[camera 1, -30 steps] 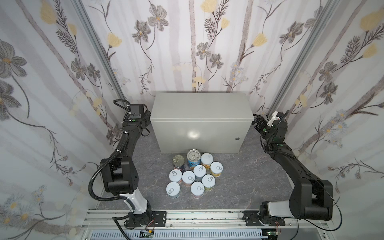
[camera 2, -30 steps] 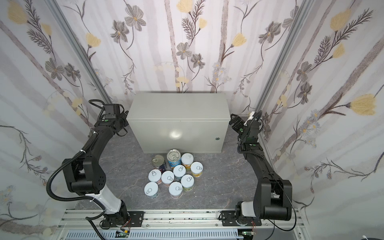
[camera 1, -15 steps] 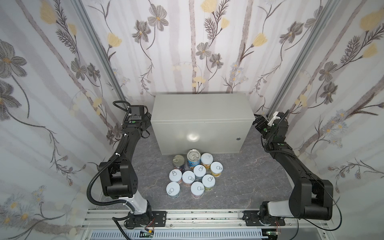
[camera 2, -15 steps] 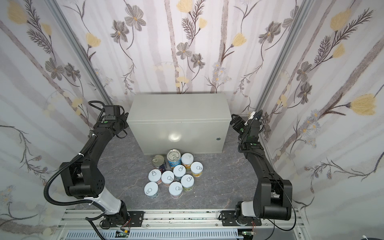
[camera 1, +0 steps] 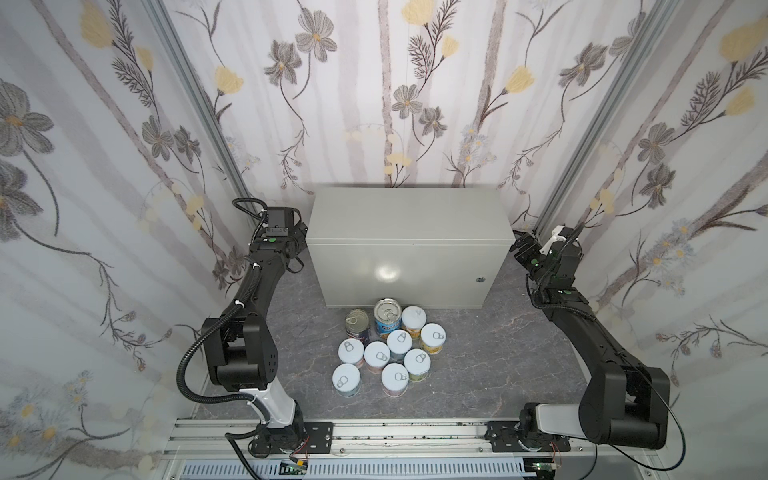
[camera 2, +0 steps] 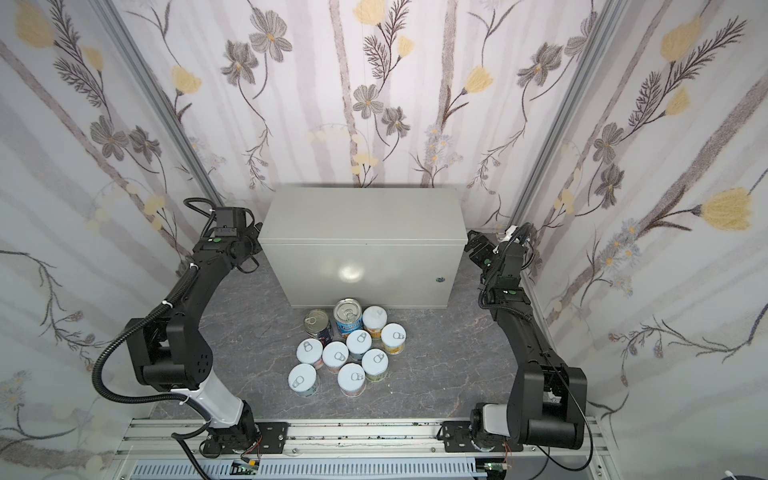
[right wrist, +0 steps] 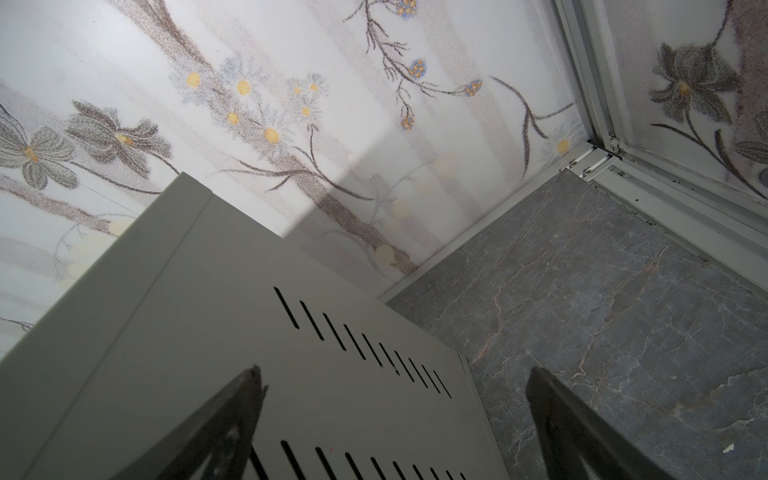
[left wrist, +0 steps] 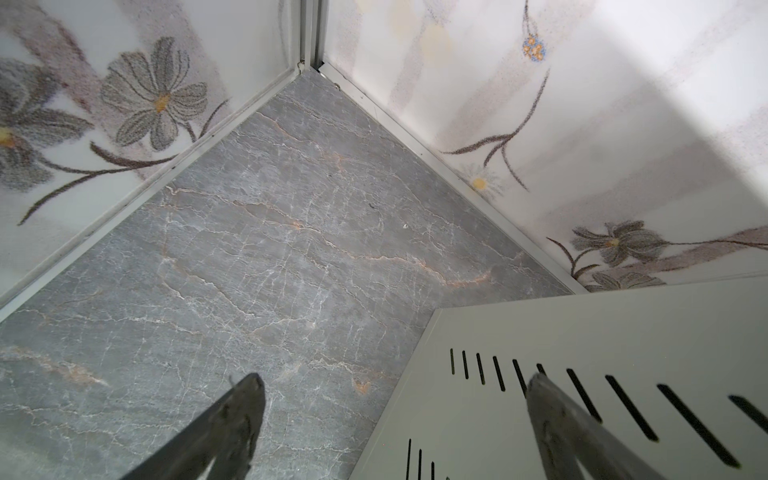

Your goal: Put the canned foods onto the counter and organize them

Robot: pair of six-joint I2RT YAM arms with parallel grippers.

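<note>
Grey metal counter bare, canned foods bunched on floor — left fingers, right fingers spread, empty, flanking it, nudging it right.

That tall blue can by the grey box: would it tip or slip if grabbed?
The tall blue can looks like rigid metal, so it probably won't flex. It stands taller than the pale-lidded cans beside it, so a high push might tip it. Tipped over, it would likely roll.
</note>
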